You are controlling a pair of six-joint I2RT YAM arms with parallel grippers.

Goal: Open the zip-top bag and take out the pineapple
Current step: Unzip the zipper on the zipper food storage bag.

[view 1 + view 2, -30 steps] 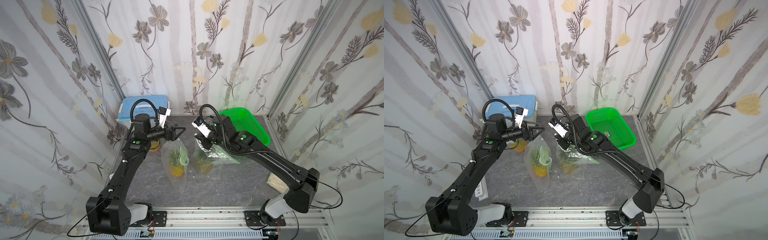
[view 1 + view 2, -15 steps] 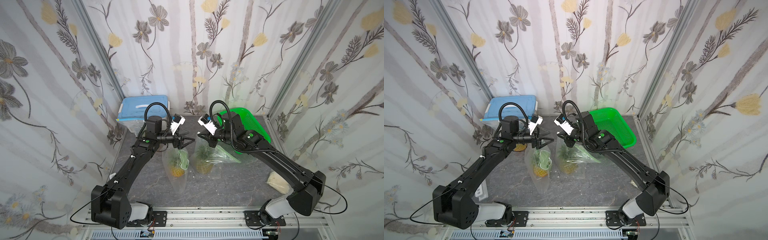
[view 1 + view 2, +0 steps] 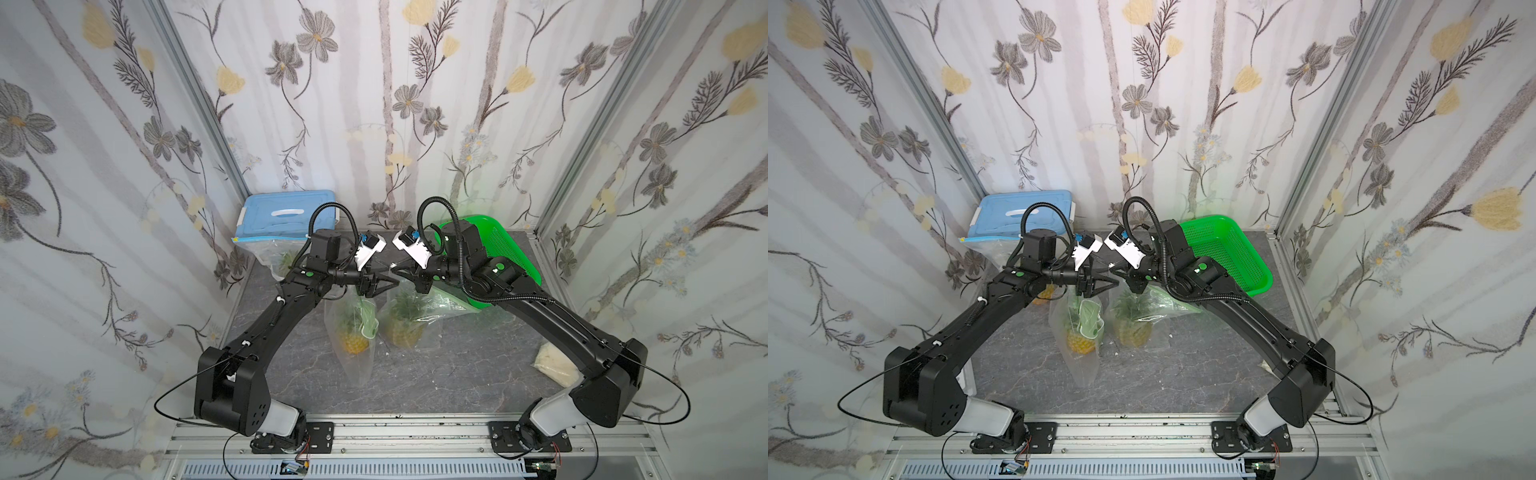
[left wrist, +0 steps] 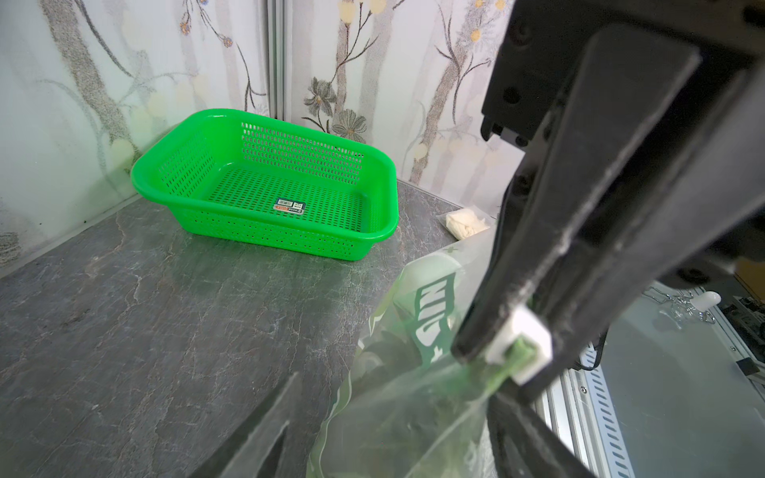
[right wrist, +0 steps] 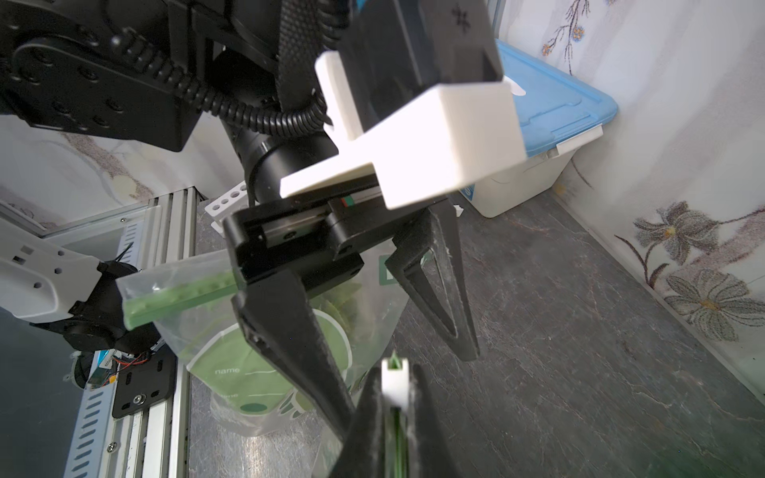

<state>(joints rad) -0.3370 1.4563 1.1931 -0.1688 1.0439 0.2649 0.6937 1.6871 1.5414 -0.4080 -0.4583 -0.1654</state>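
Left wrist view gives the clearest look. The zip-top bag (image 4: 405, 414) hangs from its white slider (image 4: 523, 347), which the right gripper (image 4: 511, 360) has clenched tight. The film shows green printed lettering but no clear leaves, and the frame edge cuts the bag off.

In both top views the pineapple (image 3: 401, 330) stands inside that bag at mid-table (image 3: 457, 374), with its crown tip and the bag's mouth hidden beneath the two wrists.

The left gripper (image 3: 390, 284) is released. In the right wrist view its jaws stand apart, and the nearer fingertip is lost behind the right gripper's fingers. Whether it touches the film I cannot tell.

A second bag (image 3: 353, 332) lies just beside. The green basket (image 4: 265, 182) sits well apart.
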